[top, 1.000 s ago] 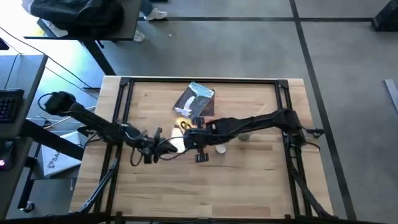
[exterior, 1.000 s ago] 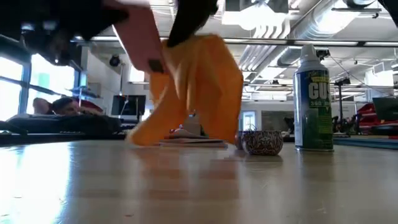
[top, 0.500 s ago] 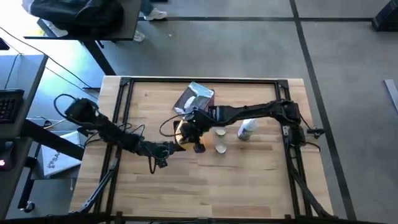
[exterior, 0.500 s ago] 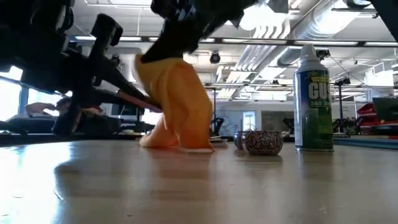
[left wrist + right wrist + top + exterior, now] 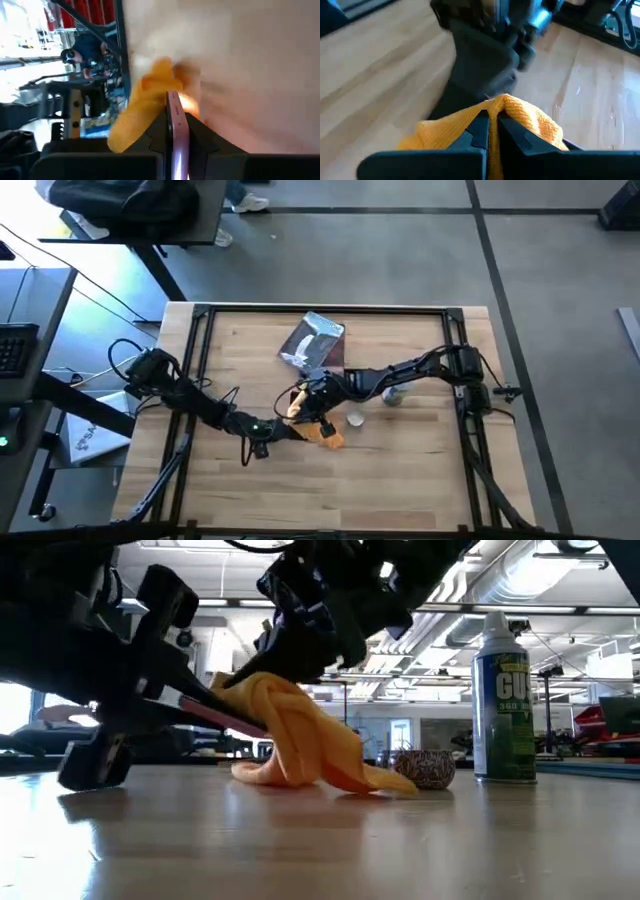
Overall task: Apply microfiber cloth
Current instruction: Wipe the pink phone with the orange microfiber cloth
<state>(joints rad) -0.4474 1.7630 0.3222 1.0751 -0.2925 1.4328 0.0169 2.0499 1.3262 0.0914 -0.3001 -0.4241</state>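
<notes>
Both arms low at mid-table, fingers pinched.

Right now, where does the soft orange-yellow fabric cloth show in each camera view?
High view: the orange-yellow fabric cloth lies mid-table, below the right gripper.
Low view: centre, draped onto the wooden tabletop, left of the small patterned bowl.
Left wrist view: centre-left, behind a thin pink slab pinched in the left gripper.
Right wrist view: bottom centre, pinched.
Shared landmark: the right gripper.

near table open | packet behind | bowl, spray can seemingly crowd right
</notes>
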